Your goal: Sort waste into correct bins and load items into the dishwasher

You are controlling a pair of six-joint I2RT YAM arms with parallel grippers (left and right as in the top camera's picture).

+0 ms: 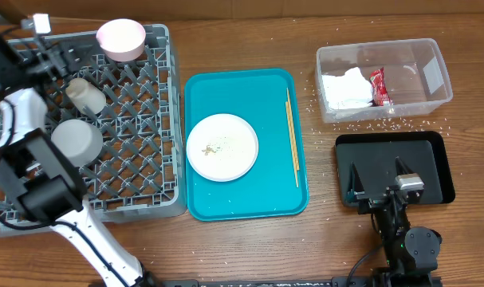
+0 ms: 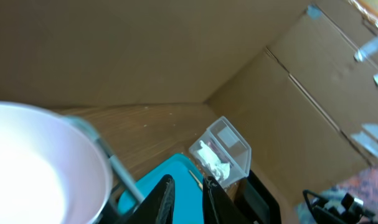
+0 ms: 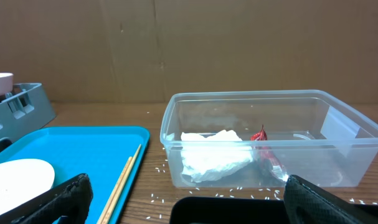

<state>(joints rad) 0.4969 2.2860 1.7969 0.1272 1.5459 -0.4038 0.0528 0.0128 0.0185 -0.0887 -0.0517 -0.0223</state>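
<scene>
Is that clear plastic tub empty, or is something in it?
Not empty: a crumpled white napkin and a small red wrapper lie inside the clear tub.

You are at a lab test bench: cardboard panels enclose the wooden table across the upper frame.

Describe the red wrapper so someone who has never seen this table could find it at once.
In the overhead view, find the clear plastic tub at the top right, above the black tray. Inside it, the small red wrapper lies beside the crumpled white napkin, on its right. It is the only red thing there.
</scene>
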